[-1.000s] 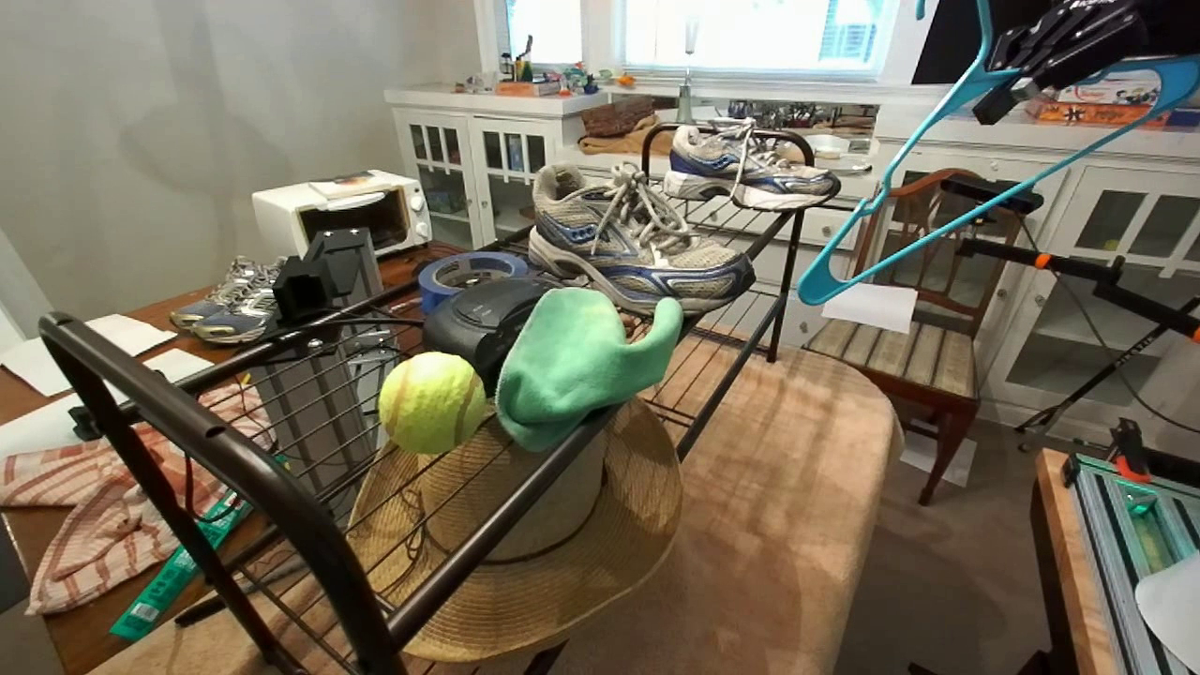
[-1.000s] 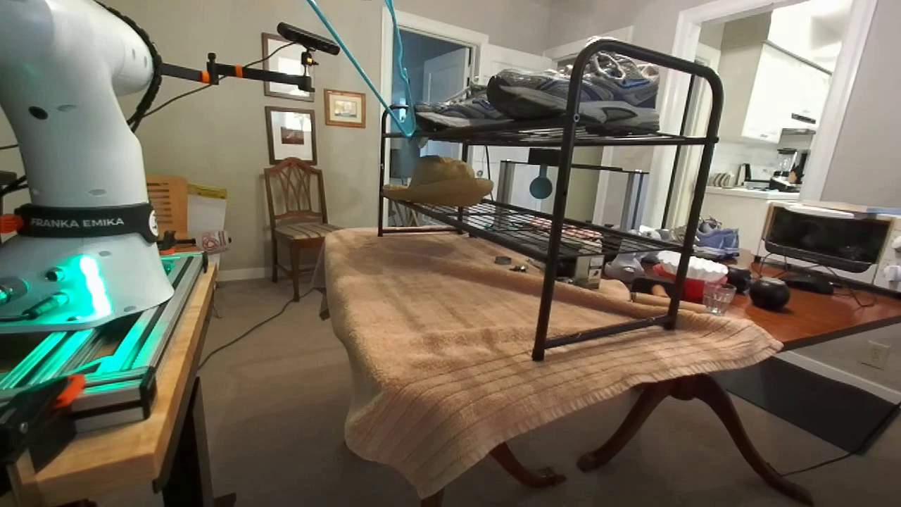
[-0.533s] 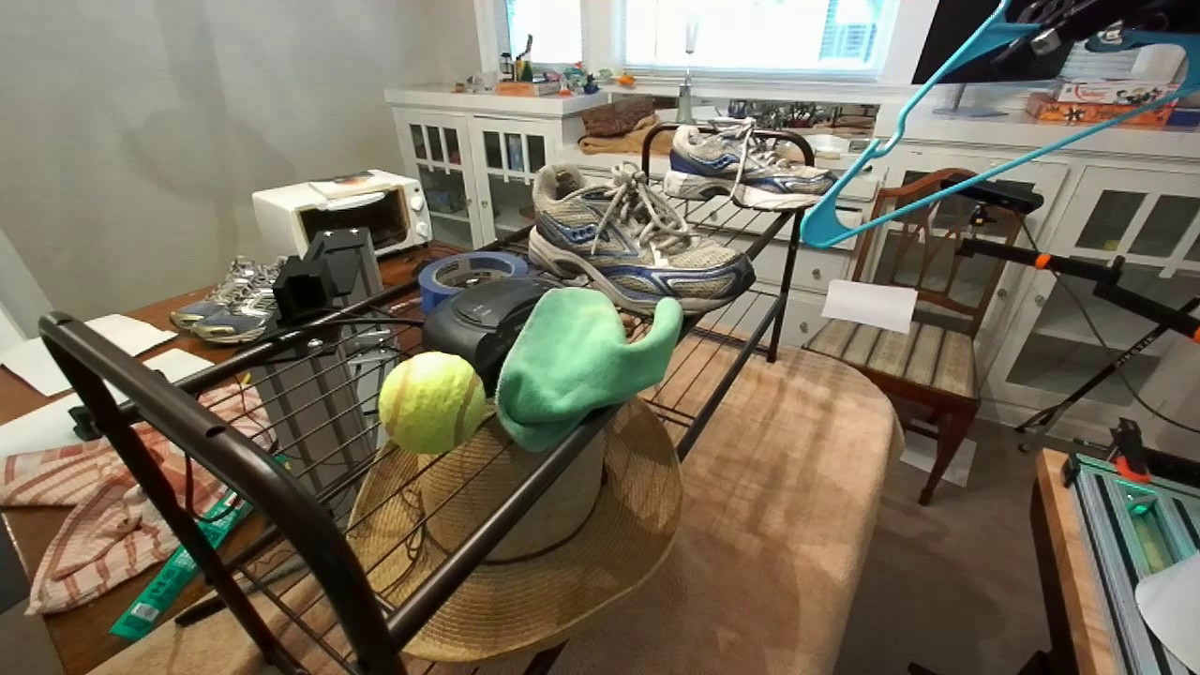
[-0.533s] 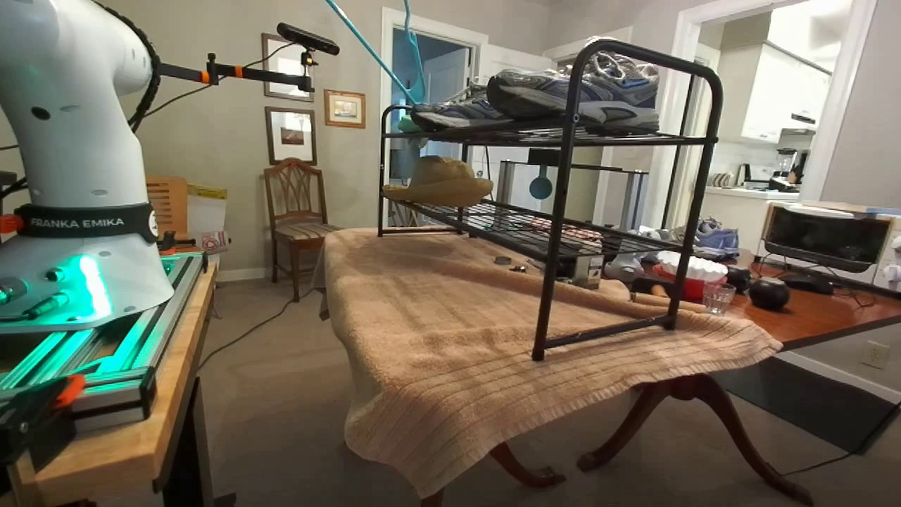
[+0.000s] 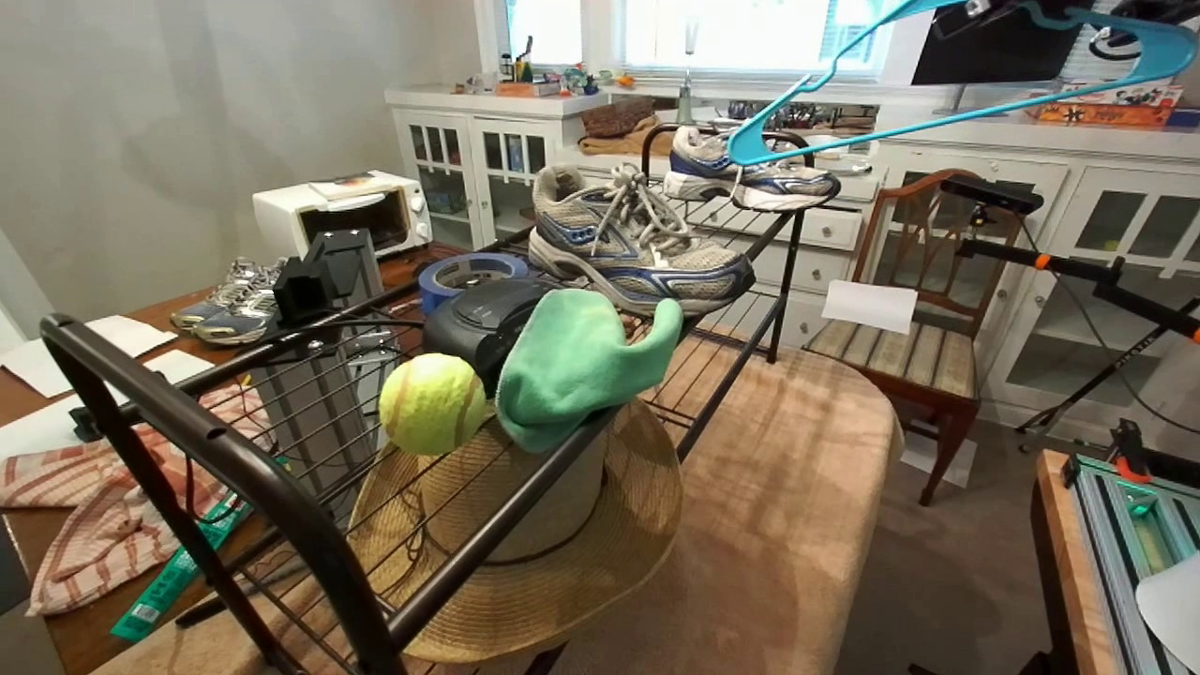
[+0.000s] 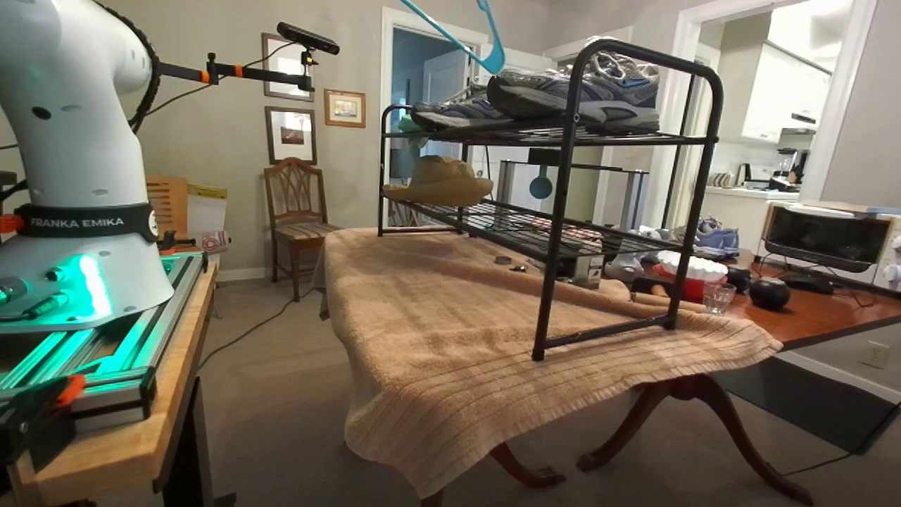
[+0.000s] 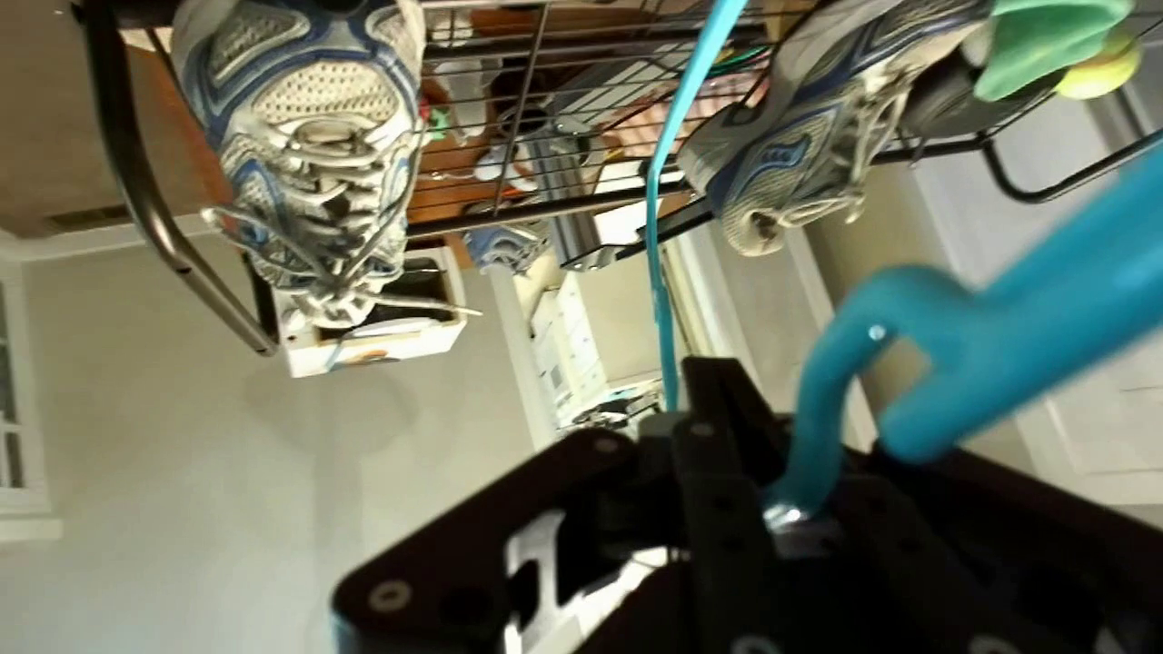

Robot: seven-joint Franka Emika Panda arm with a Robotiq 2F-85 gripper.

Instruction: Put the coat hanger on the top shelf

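Observation:
The teal coat hanger (image 5: 975,114) hangs tilted in the air from my gripper (image 7: 730,368). The gripper is shut on the hanger near its hook, which shows large and blurred in the wrist view (image 7: 827,400). In an exterior view the gripper is partly cut off at the top edge. In an exterior view only the hanger's lower corner (image 6: 493,60) shows, just above the sneakers. The top shelf (image 5: 506,515) of the black rack lies below the hanger. It also shows in an exterior view (image 6: 535,134) and the wrist view (image 7: 545,209).
On the top shelf are a near sneaker (image 5: 637,248), a far sneaker (image 5: 741,173), a green cloth (image 5: 581,361), a tennis ball (image 5: 431,403), a black object (image 5: 478,319) and blue tape (image 5: 436,291). The rack's raised end frames (image 6: 574,91) stand above shelf level. A straw hat (image 6: 443,179) sits below.
The hanger has risen and moved from beside the rack to over the top shelf, left in one view and right in the other. It stays held. The things on the rack have not moved.

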